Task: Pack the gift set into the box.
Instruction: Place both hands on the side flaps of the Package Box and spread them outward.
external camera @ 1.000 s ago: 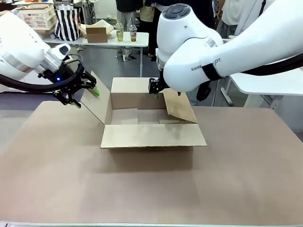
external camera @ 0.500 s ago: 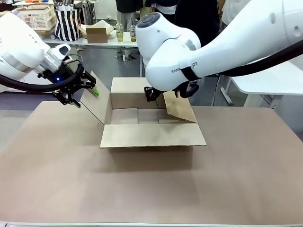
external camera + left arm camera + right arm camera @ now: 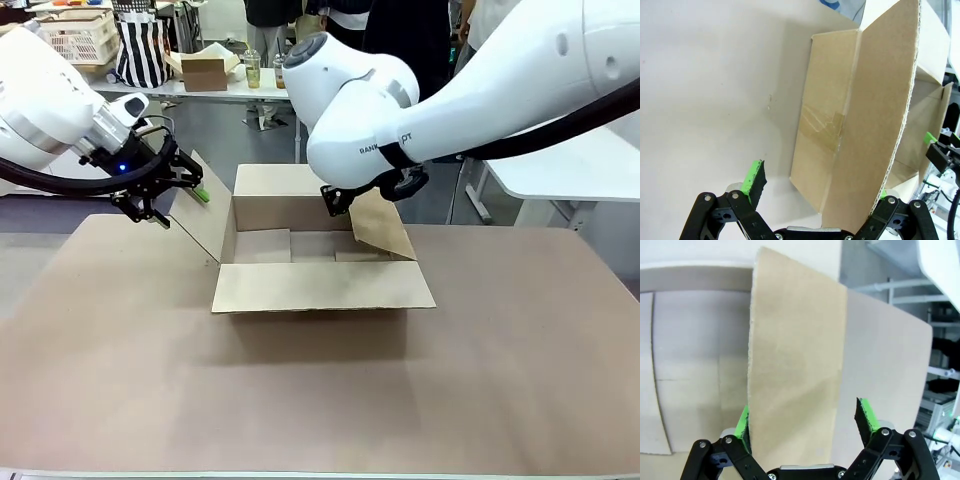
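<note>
Swung leftward over the last second, hiding most of right gripper (image 3: 334,198) at centre of front view. Shown better from its wrist: spread wide astride right flap (image 3: 795,365) of the box (image 3: 320,287), mid-frame. Same wide spread on left gripper (image 3: 180,205), straddling left flap (image 3: 875,110), far pad partly behind cardboard.

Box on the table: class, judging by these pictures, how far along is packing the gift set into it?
Done: the cardboard box stands open, three flaps out, the right one leaning inward. In hand: the left gripper straddles the left flap and the right gripper straddles the right flap, both with jaws open, neither clamped. Left: all the packing; the box floor is bare cardboard.
</note>
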Controlling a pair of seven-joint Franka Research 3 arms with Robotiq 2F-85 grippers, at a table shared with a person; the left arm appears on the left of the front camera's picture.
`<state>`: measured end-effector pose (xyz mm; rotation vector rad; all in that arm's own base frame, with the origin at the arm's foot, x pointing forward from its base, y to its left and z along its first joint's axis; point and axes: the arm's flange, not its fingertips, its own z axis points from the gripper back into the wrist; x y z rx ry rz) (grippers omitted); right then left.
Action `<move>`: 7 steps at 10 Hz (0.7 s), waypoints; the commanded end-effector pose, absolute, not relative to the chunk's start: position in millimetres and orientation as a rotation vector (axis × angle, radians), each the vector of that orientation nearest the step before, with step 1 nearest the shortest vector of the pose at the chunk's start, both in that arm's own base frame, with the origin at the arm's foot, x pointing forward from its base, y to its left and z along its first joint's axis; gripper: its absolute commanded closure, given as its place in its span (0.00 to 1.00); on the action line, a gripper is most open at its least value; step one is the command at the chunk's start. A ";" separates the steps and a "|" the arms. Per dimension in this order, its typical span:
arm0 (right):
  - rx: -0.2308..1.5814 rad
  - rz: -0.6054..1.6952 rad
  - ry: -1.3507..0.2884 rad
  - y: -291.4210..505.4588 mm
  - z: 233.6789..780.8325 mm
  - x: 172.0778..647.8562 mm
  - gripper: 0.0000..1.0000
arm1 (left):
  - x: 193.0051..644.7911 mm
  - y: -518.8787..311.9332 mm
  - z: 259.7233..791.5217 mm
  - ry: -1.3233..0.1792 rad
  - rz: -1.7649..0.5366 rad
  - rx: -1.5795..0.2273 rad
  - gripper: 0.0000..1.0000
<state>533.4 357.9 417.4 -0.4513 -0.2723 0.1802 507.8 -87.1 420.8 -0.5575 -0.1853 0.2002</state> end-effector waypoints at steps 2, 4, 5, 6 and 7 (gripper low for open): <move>-0.460 0.130 -0.271 320.1 438.5 516.7 0.00 | 508.2 -87.3 423.1 -0.182 0.212 -0.545 0.00; -0.374 0.112 -0.258 291.3 450.3 511.6 0.00 | 508.2 -87.3 423.1 -0.182 0.212 -0.545 0.00; -0.344 0.096 -0.248 271.9 452.5 508.7 0.00 | 508.2 -87.3 423.1 -0.182 0.212 -0.545 0.00; -0.307 0.084 -0.233 255.7 449.6 506.0 0.00 | 508.2 -87.3 423.1 -0.182 0.212 -0.545 0.00; -0.190 0.137 -0.249 247.2 447.8 500.3 0.00 | 508.2 -87.3 423.1 -0.182 0.212 -0.545 0.00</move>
